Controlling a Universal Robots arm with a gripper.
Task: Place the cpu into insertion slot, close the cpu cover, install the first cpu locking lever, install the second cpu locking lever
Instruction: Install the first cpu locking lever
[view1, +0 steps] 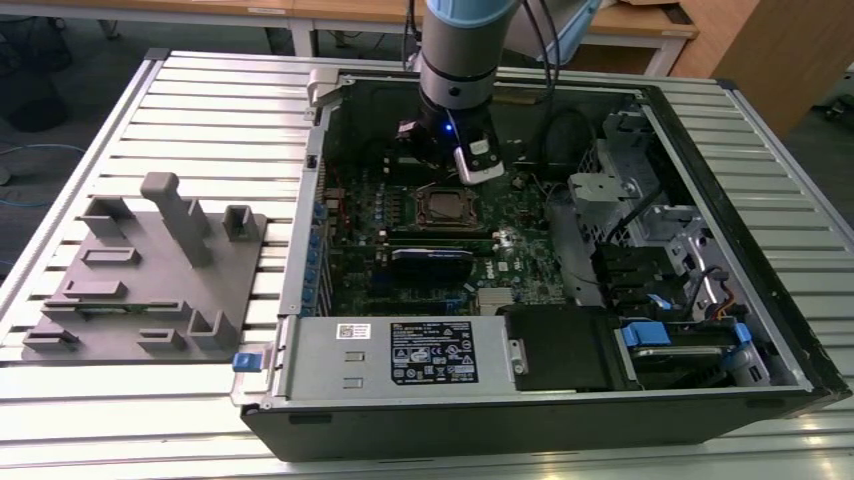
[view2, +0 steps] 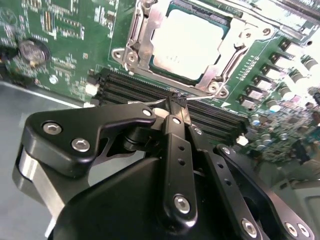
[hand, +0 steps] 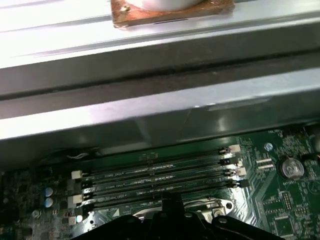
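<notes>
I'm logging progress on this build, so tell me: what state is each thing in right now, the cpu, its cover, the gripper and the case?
cpu: seated under the cover, metal top up.
cpu cover: closed down around the cpu.
gripper: shut, tips at a thin wire lever beside the socket.
computer case: lying on its side, side panel off, board exposed.

An open black metal computer case (view1: 534, 435) lies on the slatted metal bench (view1: 200, 100), centre and right in the exterior view. A grey plastic fixture block (view1: 147, 290) sits at the left. Inside the case, mid-frame, the silvery square cpu (view1: 442, 204) sits on the green circuit board (view1: 367, 270). In the second wrist view, the black tool (view2: 175, 102) hangs over the long black memory slots (view2: 125, 85).
</notes>
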